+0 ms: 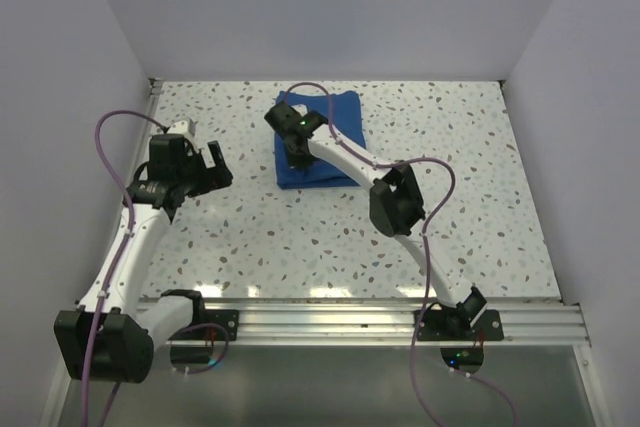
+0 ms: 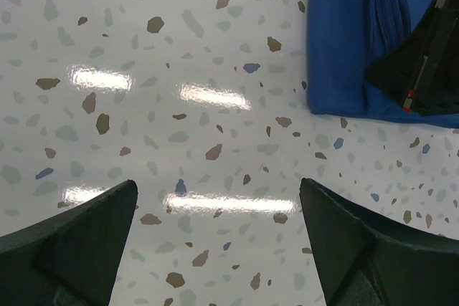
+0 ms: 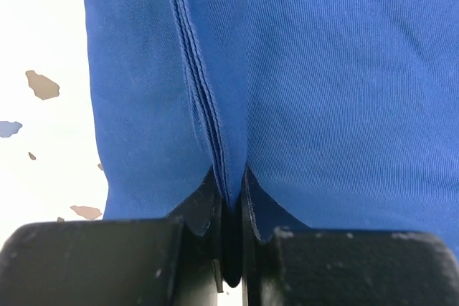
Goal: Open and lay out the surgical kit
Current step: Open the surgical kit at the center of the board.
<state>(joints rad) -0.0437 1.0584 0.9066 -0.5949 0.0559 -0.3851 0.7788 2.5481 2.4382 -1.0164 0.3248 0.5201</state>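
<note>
My right gripper [image 3: 231, 195] pinches a fold of the blue cloth wrap [image 1: 343, 112], upper centre of the overhead view; my left gripper [image 2: 219, 190] hangs open, empty. If I hold several layers, lifting may drag the whole wrap unopened.

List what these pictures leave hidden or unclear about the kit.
1. Contents of the blue cloth wrap: every view, the folded cloth covers them.
2. The wrap's far part: left wrist view, cut by top and right edges.
3. Cloth layers pinched by the right gripper: right wrist view, the fold hides them.
</note>
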